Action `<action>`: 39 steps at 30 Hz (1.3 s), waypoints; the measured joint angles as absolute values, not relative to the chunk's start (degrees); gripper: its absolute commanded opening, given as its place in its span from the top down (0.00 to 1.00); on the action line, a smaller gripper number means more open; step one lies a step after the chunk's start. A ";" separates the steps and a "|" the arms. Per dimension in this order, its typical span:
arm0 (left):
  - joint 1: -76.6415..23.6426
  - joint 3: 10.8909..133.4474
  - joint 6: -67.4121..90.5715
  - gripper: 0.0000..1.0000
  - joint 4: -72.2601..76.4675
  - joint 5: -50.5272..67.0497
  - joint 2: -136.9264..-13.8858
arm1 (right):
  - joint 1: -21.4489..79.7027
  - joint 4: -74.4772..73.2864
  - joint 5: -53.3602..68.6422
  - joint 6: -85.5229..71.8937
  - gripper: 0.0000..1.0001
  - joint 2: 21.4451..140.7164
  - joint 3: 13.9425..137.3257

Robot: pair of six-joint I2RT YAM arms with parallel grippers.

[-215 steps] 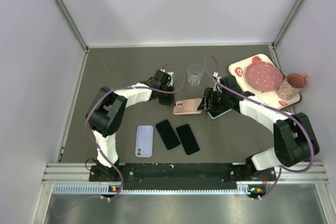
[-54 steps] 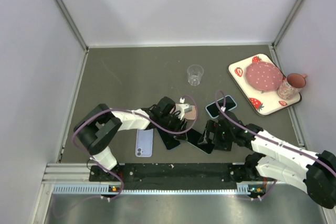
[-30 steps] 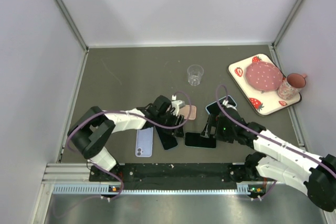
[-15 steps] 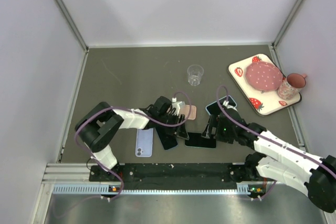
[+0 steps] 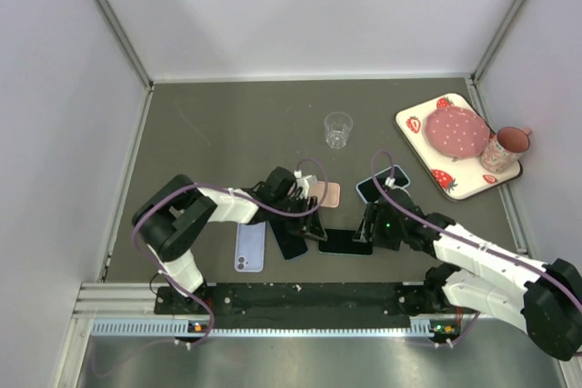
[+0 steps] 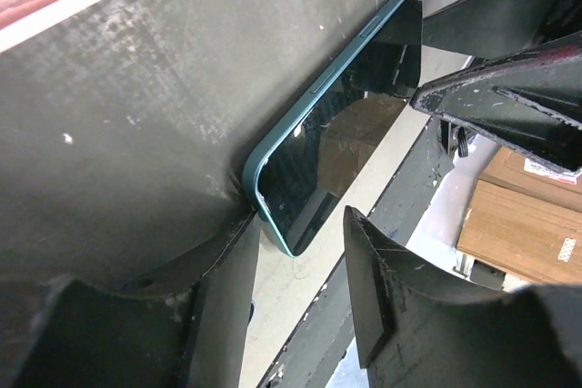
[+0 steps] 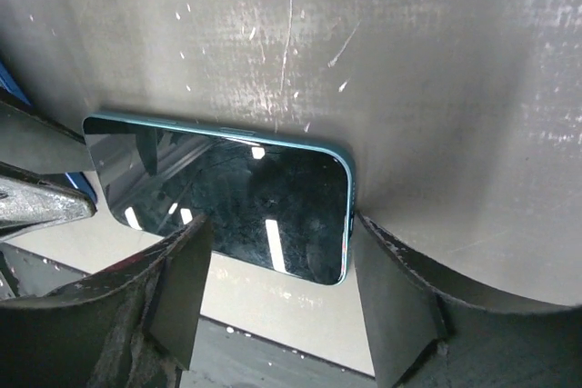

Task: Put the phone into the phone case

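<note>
Currently the phone lies flat between left hand and right hand.

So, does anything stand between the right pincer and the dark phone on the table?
Nothing visible does. The dark phone lies flat on the table, directly before the right pincer and partly between its fingers.

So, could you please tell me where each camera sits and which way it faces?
Top external: above and behind the robot, looking down on the table; both arms show.
Left wrist: on the left arm, facing the dark phone; its jaws show.
Right wrist: on the right arm, facing that phone's screen; its jaws show.
Shared: all see that phone.
</note>
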State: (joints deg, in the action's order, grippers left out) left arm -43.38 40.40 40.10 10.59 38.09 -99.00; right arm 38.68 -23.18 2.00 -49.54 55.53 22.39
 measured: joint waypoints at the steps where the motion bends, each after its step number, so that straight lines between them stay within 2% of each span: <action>1: -43.22 40.36 40.38 0.52 10.57 38.06 -99.00 | 38.44 -22.90 2.15 -49.54 0.44 55.66 22.35; 4: -42.83 40.21 40.84 0.54 10.59 38.00 -99.00 | 38.26 -21.93 2.07 -49.52 0.53 55.79 21.76; 13: -42.92 36.21 43.79 0.61 19.49 36.71 -98.35 | 38.06 -13.10 5.72 -51.86 0.55 55.29 18.11; 16: -43.07 35.46 43.99 0.73 20.56 35.92 -97.86 | 38.09 -12.19 5.98 -52.31 0.55 54.37 17.26; 17: -43.11 35.38 44.03 0.83 20.75 36.05 -97.84 | 38.09 -12.16 6.07 -52.40 0.55 54.30 17.23; 20: -42.89 35.24 44.82 1.00 22.26 38.37 -96.64 | 38.06 -12.64 5.80 -52.29 0.53 53.80 17.23; 26: -43.35 35.33 44.38 1.00 24.18 39.07 -93.56 | 38.06 -13.13 6.02 -51.53 0.44 52.38 17.43; 27: -43.44 35.33 44.14 1.00 23.83 38.83 -93.27 | 38.06 -13.76 6.13 -51.18 0.37 52.14 17.74; 29: -43.62 35.44 43.11 1.00 22.24 37.76 -91.96 | 38.04 -14.83 6.20 -50.43 0.31 51.44 18.90; 30: -43.66 35.59 42.46 1.00 20.99 37.15 -91.07 | 38.04 -15.33 6.20 -49.98 0.22 50.96 19.77; 32: -43.55 36.12 40.93 1.00 18.33 35.86 -89.32 | 37.95 -15.79 6.20 -48.93 0.13 49.98 21.69; 33: -43.29 36.49 40.16 1.00 16.95 35.18 -88.51 | 37.87 -15.97 6.17 -48.10 0.03 49.52 22.90; 39: -37.45 37.06 35.86 1.00 9.74 32.86 -83.18 | 36.05 -15.92 7.03 -43.38 0.01 49.60 29.54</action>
